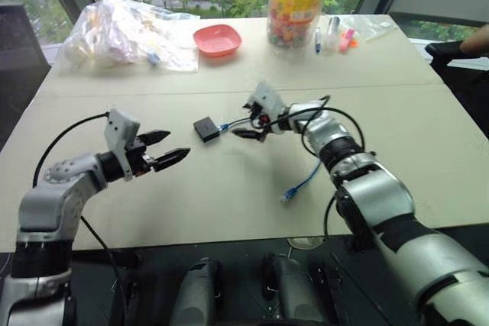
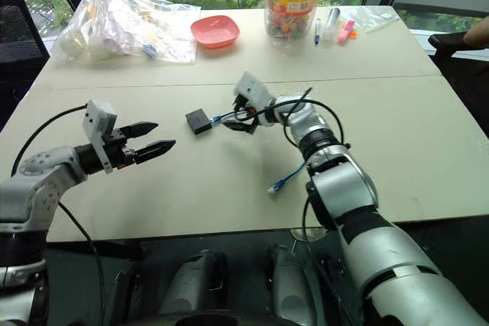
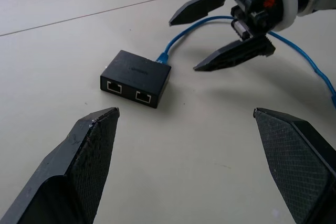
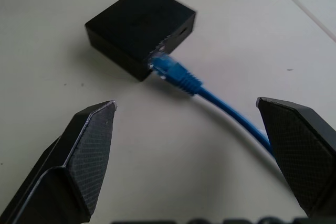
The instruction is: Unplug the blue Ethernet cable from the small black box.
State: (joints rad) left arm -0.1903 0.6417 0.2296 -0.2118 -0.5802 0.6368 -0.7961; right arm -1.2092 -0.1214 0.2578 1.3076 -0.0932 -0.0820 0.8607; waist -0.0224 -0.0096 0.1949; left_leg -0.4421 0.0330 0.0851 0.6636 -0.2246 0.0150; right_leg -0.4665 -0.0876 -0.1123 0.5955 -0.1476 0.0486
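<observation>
On the far left of the table [image 1: 229, 211] we see a big clear plastic bag [image 1: 126, 33] full of small things, lying at the back edge. In front of it, nearer to us, the left gripper [image 1: 163, 148] hangs over the table with its two black fingers spread apart and nothing between them. It points at the small black box [image 1: 206, 128], which lies flat on the table in the middle, a little way off from those fingers. From the left wrist we can see two little ports on the side of the box that faces this gripper. Behind the box, at the back of the table, sits a pink bowl [image 1: 218, 40]. The blue Ethernet cable [image 4: 210, 95] is plugged into the other side of the box, and its plug is in the port. Just beside the box on the right is the right gripper [image 1: 252, 122], and its fingers are wide apart too, holding nothing. The cable runs between these open fingers, close to the plug, but we cannot tell if they touch it. The cable then goes on under the right arm, and its free end [image 1: 288, 195] lies on the table near the front edge. At the back right stand a tall jar [image 1: 296, 1] with an orange top and some pens [image 1: 333, 36].
</observation>
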